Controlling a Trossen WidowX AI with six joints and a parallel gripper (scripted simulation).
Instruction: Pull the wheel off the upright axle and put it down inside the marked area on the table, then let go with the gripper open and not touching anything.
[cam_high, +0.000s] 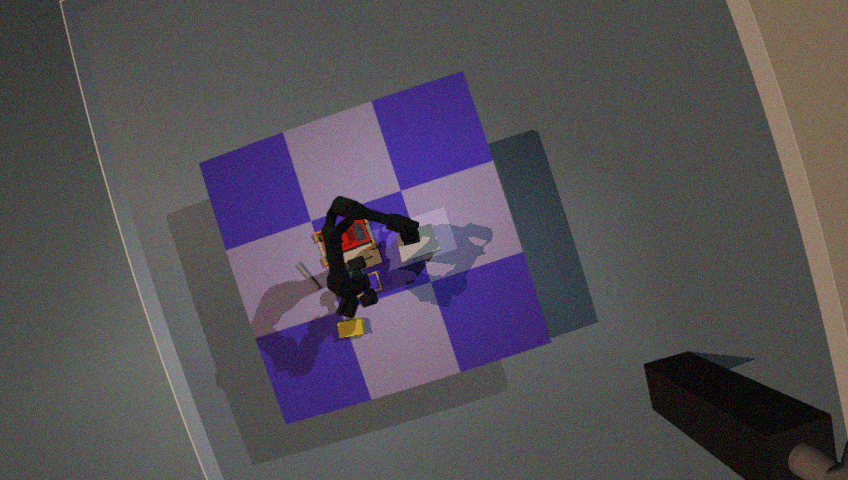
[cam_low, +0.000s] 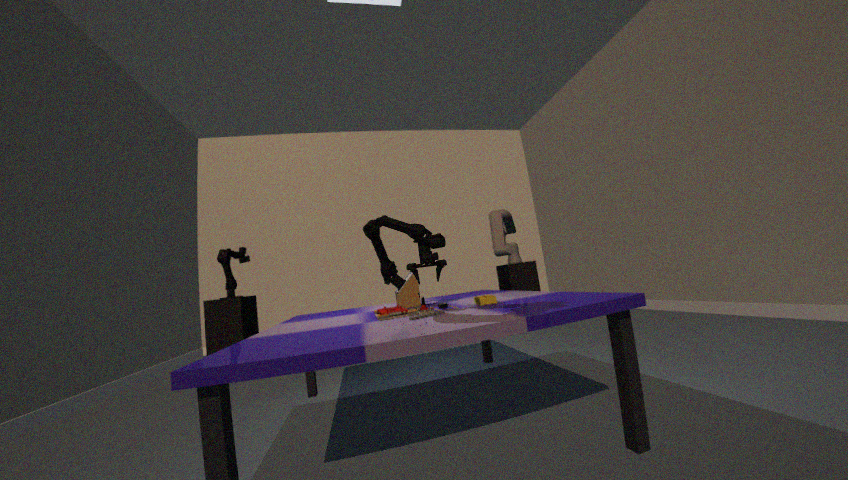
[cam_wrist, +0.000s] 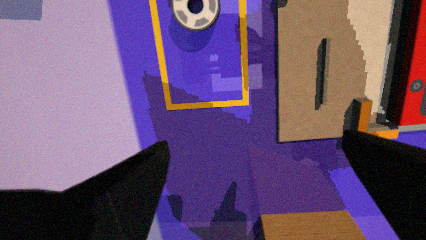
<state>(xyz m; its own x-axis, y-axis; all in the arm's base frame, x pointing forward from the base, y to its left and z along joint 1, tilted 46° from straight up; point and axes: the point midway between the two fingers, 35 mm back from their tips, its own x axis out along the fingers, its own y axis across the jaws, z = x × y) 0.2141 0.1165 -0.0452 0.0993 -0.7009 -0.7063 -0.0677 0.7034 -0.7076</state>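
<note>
The wheel (cam_wrist: 195, 11), grey with a dark hub hole, lies flat on the table inside the orange marked rectangle (cam_wrist: 210, 105) (cam_high: 378, 279), at the top edge of the wrist view. My gripper (cam_wrist: 253, 143) (cam_high: 357, 300) (cam_low: 427, 270) is open wide, with nothing between the fingers. It hangs above the table, clear of the wheel. The two black fingers show at the lower left and lower right of the wrist view. The red fixture (cam_high: 355, 234) (cam_wrist: 412, 75) on the tan board (cam_wrist: 310, 75) lies beside the marked rectangle; the arm hides part of it from above.
A yellow block (cam_high: 349, 328) (cam_low: 484, 300) lies on the checkered purple table (cam_high: 428, 130) (cam_low: 297, 350) near the gripper. A thin grey rod (cam_high: 306, 273) lies left of the board. A pale block (cam_high: 422, 243) sits under the arm's base. Two other robots stand on pedestals behind the table.
</note>
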